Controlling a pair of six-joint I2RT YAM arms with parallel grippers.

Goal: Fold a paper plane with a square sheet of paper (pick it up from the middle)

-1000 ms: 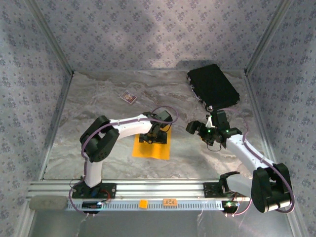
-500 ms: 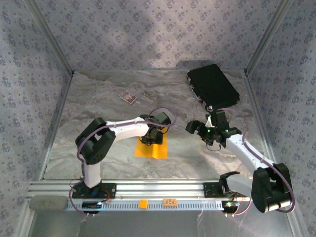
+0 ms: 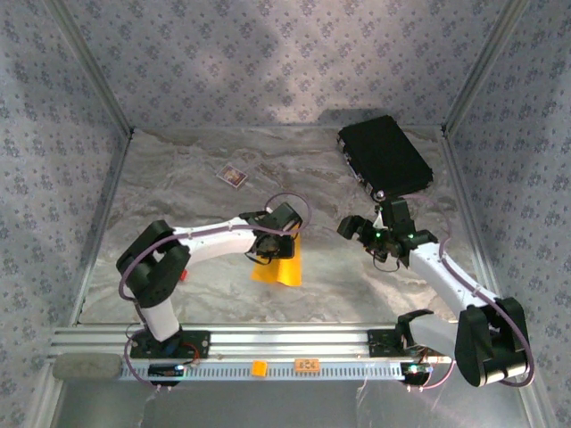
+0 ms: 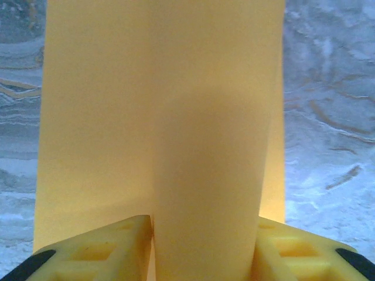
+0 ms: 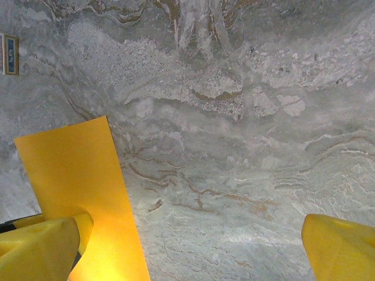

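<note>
The square sheet of paper (image 3: 280, 269) is orange-yellow and lies mid-table, bunched into a narrower shape. My left gripper (image 3: 268, 247) is on its far part, coming in from the left. In the left wrist view the paper (image 4: 158, 105) bulges up in a rounded ridge between my yellow fingers (image 4: 94, 252), and both press its sides: the left gripper (image 4: 202, 249) is closing on it. My right gripper (image 3: 358, 233) hovers open to the right of the sheet. In its wrist view the right gripper (image 5: 196, 243) stands wide over bare marble, with the paper (image 5: 76, 170) beside its left finger (image 5: 44, 246).
A black case (image 3: 385, 156) lies at the back right. A small card (image 3: 232, 176) rests at the back left of centre. A tiny orange tag (image 3: 259, 366) sits on the front rail (image 3: 294, 343). Patterned walls close in on three sides.
My left gripper's jaws are closing on the middle of the sheet. The paper has buckled from a flat square into a narrower raised shape. The right arm has stayed still.
</note>
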